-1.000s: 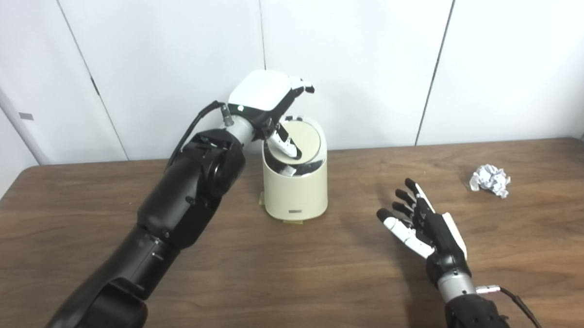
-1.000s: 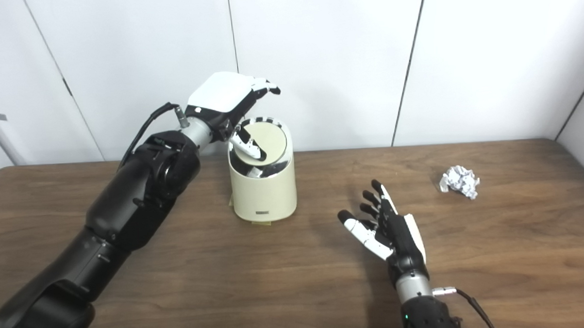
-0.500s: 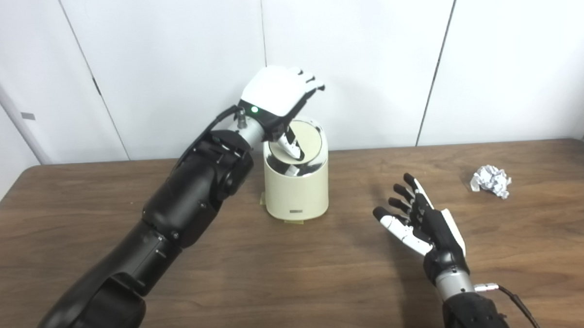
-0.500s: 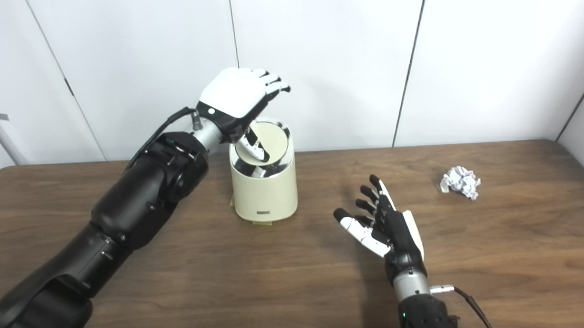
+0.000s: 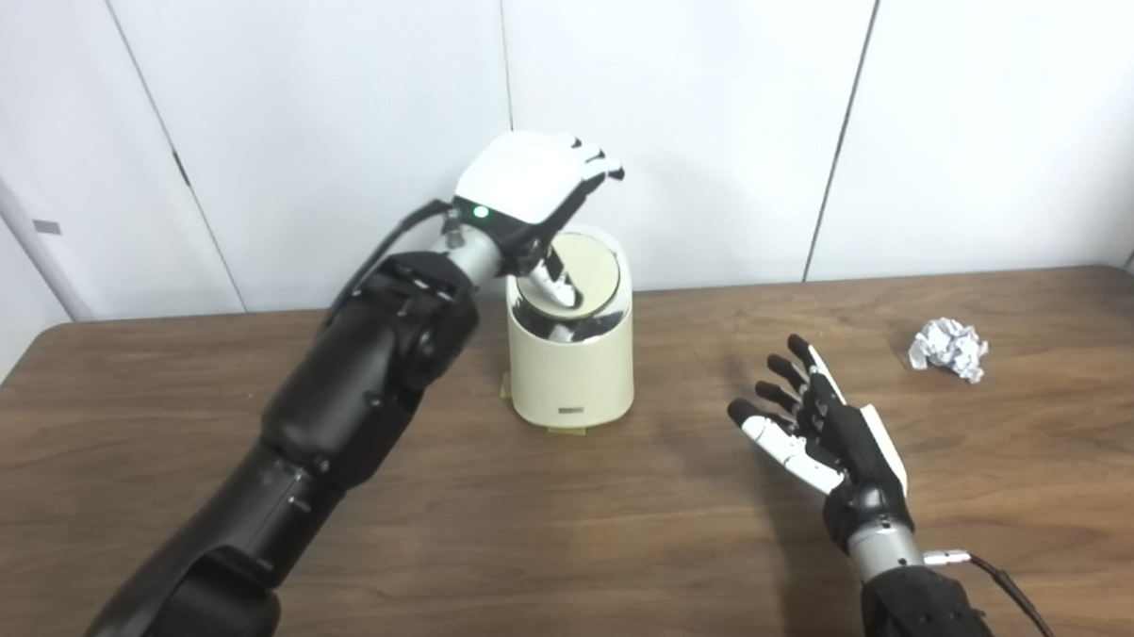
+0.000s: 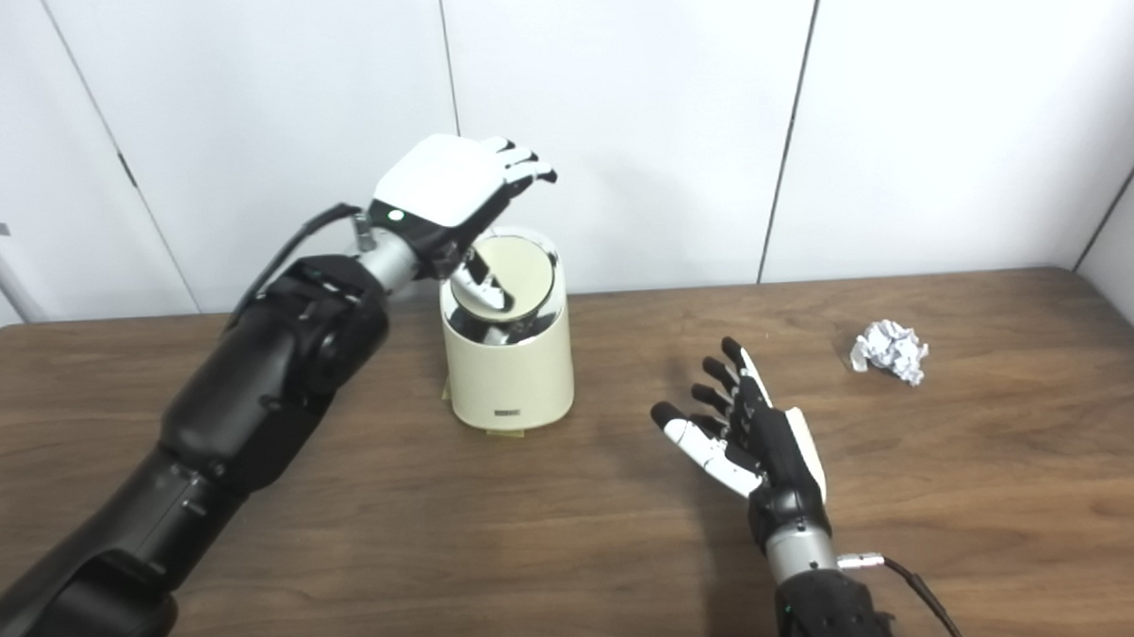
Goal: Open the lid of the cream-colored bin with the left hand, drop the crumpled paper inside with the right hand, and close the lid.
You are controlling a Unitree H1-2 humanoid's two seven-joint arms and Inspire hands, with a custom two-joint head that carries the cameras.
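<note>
Crumpled paper [image 5: 948, 349] lies untouched on the tabletop [image 5: 575, 544]; left hand [image 5: 529, 183] presses the bin [image 5: 571, 356] lid [image 5: 580, 276], fingers spread, right hand [image 5: 830, 437] open, empty.

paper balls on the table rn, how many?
1. The crumpled paper lies at the table's far right, apart from the open right hand and the bin. The bin's inside is hidden.

A dark brown wood-grain table [image 5: 557, 564] fills the foreground, its far edge meeting a wall of plain white panels [image 5: 683, 116] split by thin dark vertical seams, under even, soft lighting.
</note>
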